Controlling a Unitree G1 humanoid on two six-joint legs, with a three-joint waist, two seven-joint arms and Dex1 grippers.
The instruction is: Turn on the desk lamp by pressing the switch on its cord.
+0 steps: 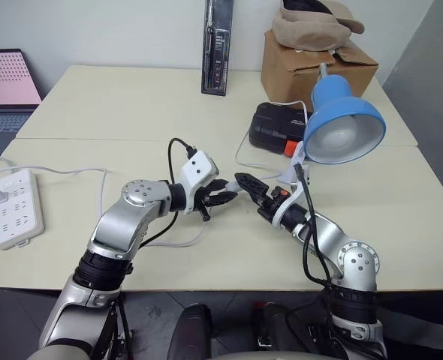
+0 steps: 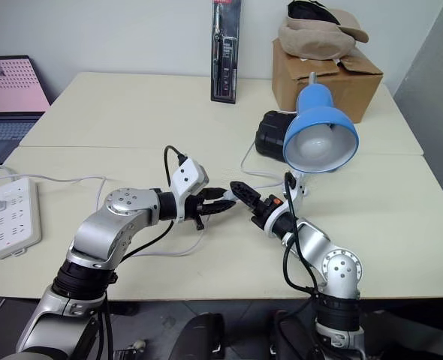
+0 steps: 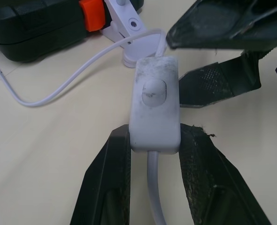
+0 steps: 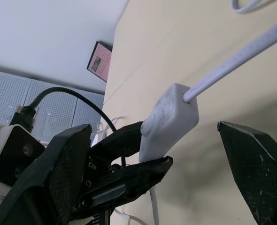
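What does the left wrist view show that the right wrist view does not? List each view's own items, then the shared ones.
Left wrist view alone: the switch's round button, a black case with an orange latch, and the lamp's white clip.
Right wrist view alone: the laptop far back on the table.
Both: the switch clamped in the left gripper, the open right gripper at it, and the cord.

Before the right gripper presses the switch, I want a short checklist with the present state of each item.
1. Left gripper shut on the switch: ok.
2. Switch button faces out, uncovered: ok.
3. Right gripper open, its fingers either side of the switch: ok.
4. Right finger touching the button: not yet.
5. Desk lamp lit: not ok, the bulb looks dark.
6. Cord lies slack on the table: ok.
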